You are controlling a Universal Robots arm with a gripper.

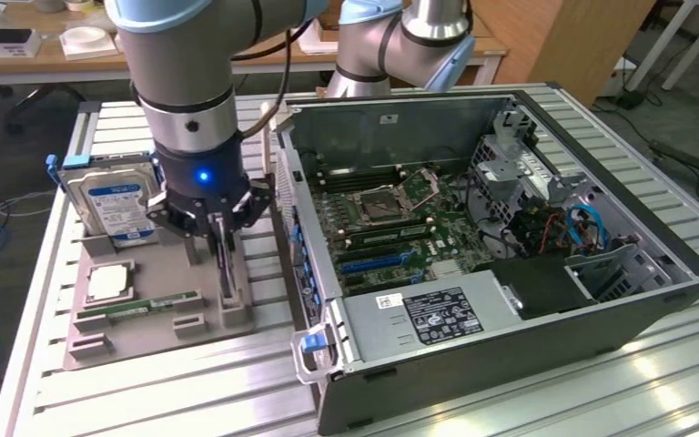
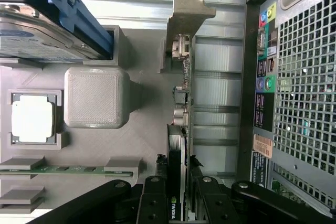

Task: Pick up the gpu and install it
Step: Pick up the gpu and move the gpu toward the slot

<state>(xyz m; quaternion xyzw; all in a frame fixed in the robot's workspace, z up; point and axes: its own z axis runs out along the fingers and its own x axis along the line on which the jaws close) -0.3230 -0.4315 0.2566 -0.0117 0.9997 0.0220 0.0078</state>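
Two things I'm watching rn. The gripper [image 2: 178, 205] sits straight down over the gpu [image 2: 182, 129], fingers [image 2: 155, 203] pressed on both faces of the card, so afaict it's clamped on it. Gpu stands on edge in the grey tray [image 2: 147, 129], right between the jaws, with its metal bracket [image 2: 189, 14] out past the fingertips.

Tips imo: lift straight up out of the slot, no twisting. The board's thin and the grip looks near one end, so it could pivot. PC case [image 1: 483, 373] is just beside the gripper and the hard drive [image 1: 113, 205] is on the other side, so not much room to swing.
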